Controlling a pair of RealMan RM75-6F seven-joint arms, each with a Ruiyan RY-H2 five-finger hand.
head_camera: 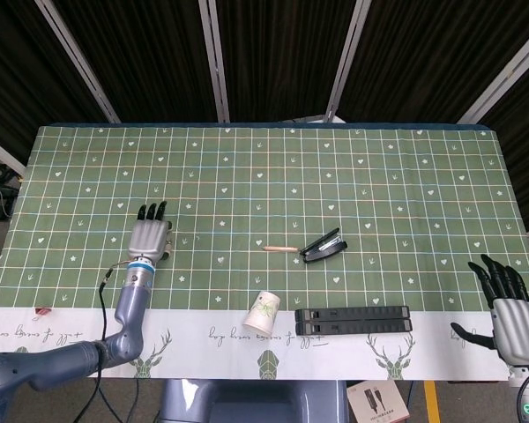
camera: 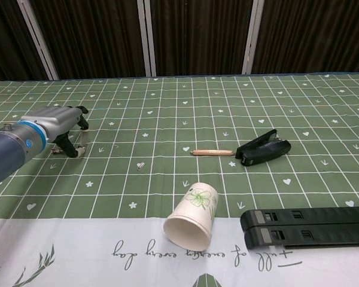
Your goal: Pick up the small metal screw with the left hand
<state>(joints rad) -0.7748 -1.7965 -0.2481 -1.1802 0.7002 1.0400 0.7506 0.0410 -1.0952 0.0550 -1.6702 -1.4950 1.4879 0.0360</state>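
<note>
The small metal screw (camera: pixel 140 165) lies on the green checked cloth, seen faintly in the head view (head_camera: pixel 220 261). My left hand (camera: pixel 58 127) hovers low over the cloth well to the left of it, palm down, fingers bent toward the table and holding nothing. From above, the left hand (head_camera: pixel 148 236) shows its dark fingertips pointing away from me. A wide gap of cloth separates it from the screw. My right hand (head_camera: pixel 509 310) is held above the table's near right corner with its fingers spread, holding nothing; the chest view does not show it.
A paper cup (camera: pixel 193 216) lies on its side near the front edge. A wooden pencil (camera: pixel 212 152) and a black stapler (camera: pixel 263 147) lie right of the screw. Two long black bars (camera: pixel 305 227) lie at the front right.
</note>
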